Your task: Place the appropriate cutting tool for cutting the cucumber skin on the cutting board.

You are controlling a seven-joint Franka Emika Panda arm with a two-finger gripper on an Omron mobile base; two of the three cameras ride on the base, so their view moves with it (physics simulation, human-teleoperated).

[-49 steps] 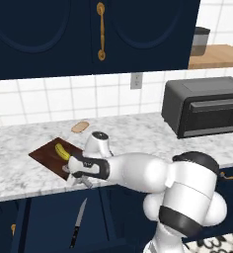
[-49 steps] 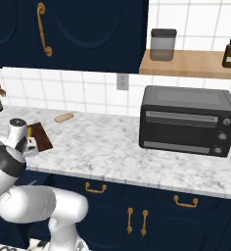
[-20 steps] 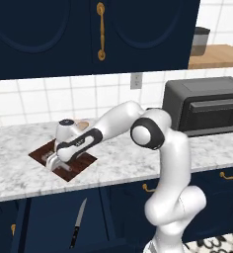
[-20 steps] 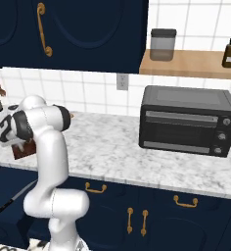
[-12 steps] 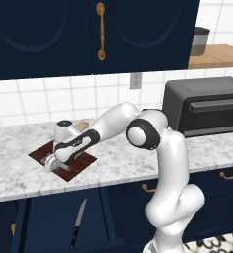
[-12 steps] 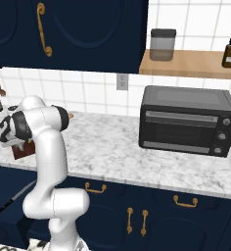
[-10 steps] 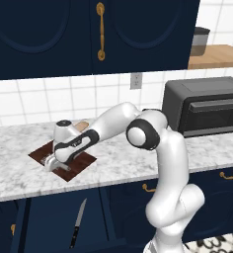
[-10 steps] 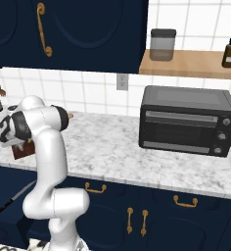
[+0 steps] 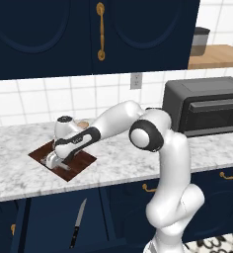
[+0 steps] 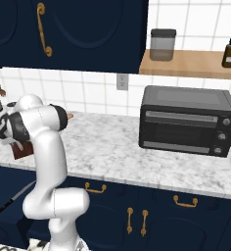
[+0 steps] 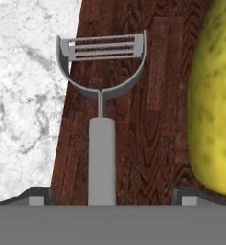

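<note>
Once the jaws had sprung wide, up from pinched shut a second earlier, our gripper [image 11: 105,198] let go of the peeler [image 11: 102,119]. We saw it lying flat on the cutting board [image 11: 153,95], beside the cucumber [image 11: 214,95], forked head near the board's edge by the marble counter [image 11: 28,86]. So the placing looked done to us. No containers were in play here.

The small grey metal peeler [image 11: 102,119] was plain matte grey. The flat rectangular wooden cutting board [image 11: 153,95] showed dark reddish-brown grain. The oblong cucumber [image 11: 213,100] was yellow-green, faintly mottled. The marble counter [image 11: 26,95] was white, veined grey.
</note>
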